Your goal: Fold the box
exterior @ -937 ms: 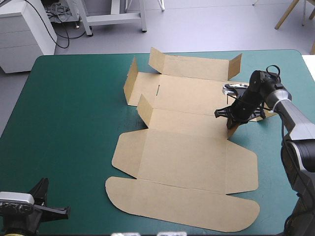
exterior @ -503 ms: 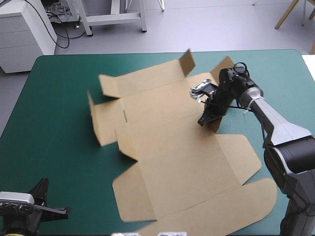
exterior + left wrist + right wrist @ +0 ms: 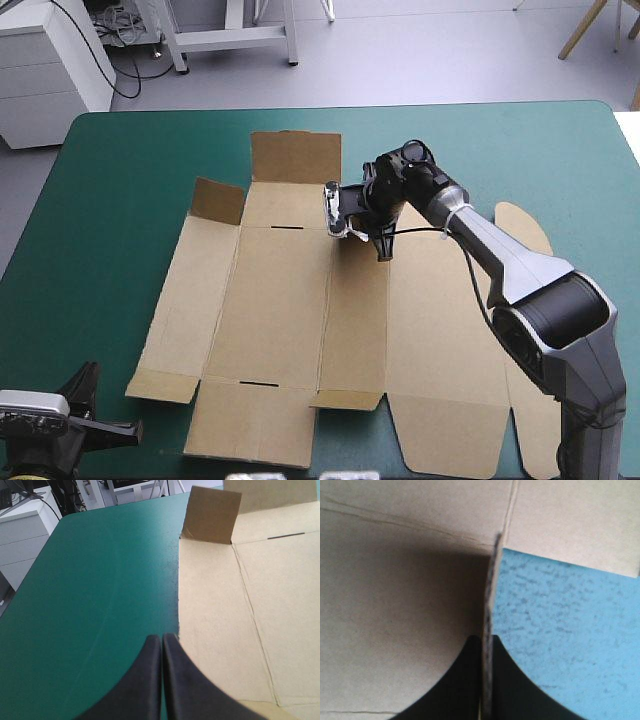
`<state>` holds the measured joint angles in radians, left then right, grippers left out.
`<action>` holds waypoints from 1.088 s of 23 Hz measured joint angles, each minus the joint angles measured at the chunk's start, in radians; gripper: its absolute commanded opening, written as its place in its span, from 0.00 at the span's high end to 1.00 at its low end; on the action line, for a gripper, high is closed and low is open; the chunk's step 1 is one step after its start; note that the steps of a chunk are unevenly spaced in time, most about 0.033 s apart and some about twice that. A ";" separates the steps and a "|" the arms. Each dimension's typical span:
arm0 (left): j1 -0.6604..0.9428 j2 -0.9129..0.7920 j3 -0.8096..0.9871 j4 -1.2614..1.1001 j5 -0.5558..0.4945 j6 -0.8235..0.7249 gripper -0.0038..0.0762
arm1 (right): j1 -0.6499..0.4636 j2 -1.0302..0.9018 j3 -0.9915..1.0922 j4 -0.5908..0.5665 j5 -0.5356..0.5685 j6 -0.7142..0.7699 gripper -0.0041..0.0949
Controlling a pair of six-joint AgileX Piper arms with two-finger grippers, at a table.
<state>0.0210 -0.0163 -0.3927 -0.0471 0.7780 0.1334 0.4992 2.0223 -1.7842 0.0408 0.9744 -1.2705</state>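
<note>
box (image 3: pixel 290 330) lies mostly flat, long axis across the table (image 3: pixel 120 200); my right gripper (image 3: pixel 485 639) pinches its far edge, left gripper (image 3: pixel 162 639) pressed together, near-left

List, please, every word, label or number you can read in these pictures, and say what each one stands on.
None: no text is readable in any view.
The box is plain brown board, only creases and short dark slots, no print.
The teal-green cover bears no marking.
The left pincer and right pincer show no lettering.
</note>
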 measured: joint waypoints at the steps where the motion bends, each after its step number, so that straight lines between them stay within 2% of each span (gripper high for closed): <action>1: 0.000 0.000 0.000 0.000 0.000 0.000 0.96 | 0.002 0.007 0.000 -0.001 -0.009 -0.009 0.98; 6: 0.000 0.000 0.000 0.000 0.000 0.000 0.96 | 0.008 0.030 0.000 -0.003 -0.062 -0.050 0.98; 9: 0.000 0.000 0.000 0.000 0.000 0.000 0.96 | 0.008 0.030 0.000 0.015 -0.087 -0.003 0.85; 11: 0.000 0.000 0.000 0.000 -0.001 0.000 0.96 | 0.008 0.030 0.000 0.041 -0.089 0.012 0.69; 12: 0.000 0.000 0.000 0.000 -0.001 0.000 0.96 | 0.008 0.030 0.000 0.054 -0.090 0.016 0.58; 14: 0.000 0.000 0.000 0.000 -0.001 0.000 0.96 | 0.008 0.030 0.000 0.077 -0.092 0.022 0.29; 15: 0.000 0.000 0.000 0.000 -0.001 0.000 0.96 | 0.009 0.029 0.000 0.082 -0.093 0.033 0.20; 16: 0.000 0.000 0.000 0.000 -0.001 0.000 0.96 | 0.009 0.024 0.000 0.083 -0.093 0.056 0.16; 21: 0.000 0.000 0.000 -0.002 -0.001 0.000 0.91 | 0.009 -0.058 -0.027 0.084 -0.080 0.243 0.19; 23: 0.000 0.000 0.000 -0.004 -0.001 0.000 0.82 | 0.009 -0.093 -0.041 0.084 -0.075 0.291 0.23; 25: 0.000 0.000 0.000 -0.004 -0.002 0.000 0.67 | 0.009 -0.127 -0.049 0.085 -0.072 0.322 0.32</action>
<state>0.0210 -0.0163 -0.3927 -0.0508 0.7757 0.1334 0.5084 1.8954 -1.8330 0.1257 0.9022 -0.9482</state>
